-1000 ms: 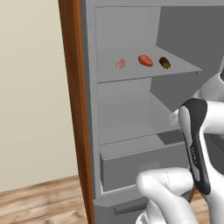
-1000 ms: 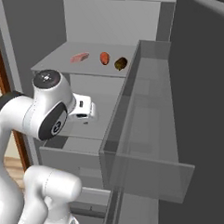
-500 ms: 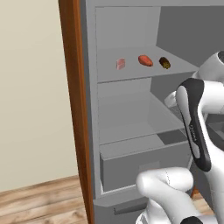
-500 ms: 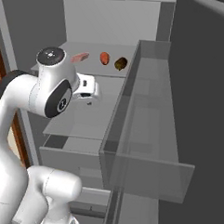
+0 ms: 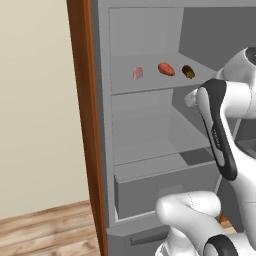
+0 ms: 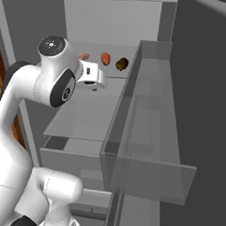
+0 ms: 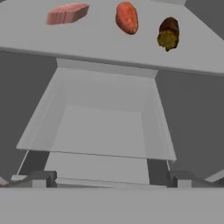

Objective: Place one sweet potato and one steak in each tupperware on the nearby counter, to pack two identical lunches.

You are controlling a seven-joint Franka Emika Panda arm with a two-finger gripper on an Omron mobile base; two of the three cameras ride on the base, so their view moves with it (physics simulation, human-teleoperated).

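Observation:
On the upper shelf of the open fridge lie a flat pink steak (image 7: pixel 67 13), an orange-red sweet potato (image 7: pixel 126 17) and a dark brown sweet potato (image 7: pixel 168 33), in a row. The same steak (image 5: pixel 138 73), orange sweet potato (image 5: pixel 166 69) and brown one (image 5: pixel 188 71) show from the left base; in the right base view they are steak (image 6: pixel 83 56), orange (image 6: pixel 105 58), brown (image 6: pixel 121 64). My gripper (image 7: pixel 112 178) is open and empty, held just below and in front of that shelf; its hand (image 6: pixel 92 77) points inward. The tupperware and counter are out of view.
Below the food shelf is a bare glass shelf (image 7: pixel 100 131), and under it a grey drawer (image 5: pixel 160 185). The fridge door with its clear bin (image 6: pixel 146 149) stands open on the right. A brown wooden panel (image 5: pixel 85 125) borders the fridge on the left.
The arm has lifted the hand from the middle shelf's height up toward the food shelf. The gripper stayed open; the food has not moved.

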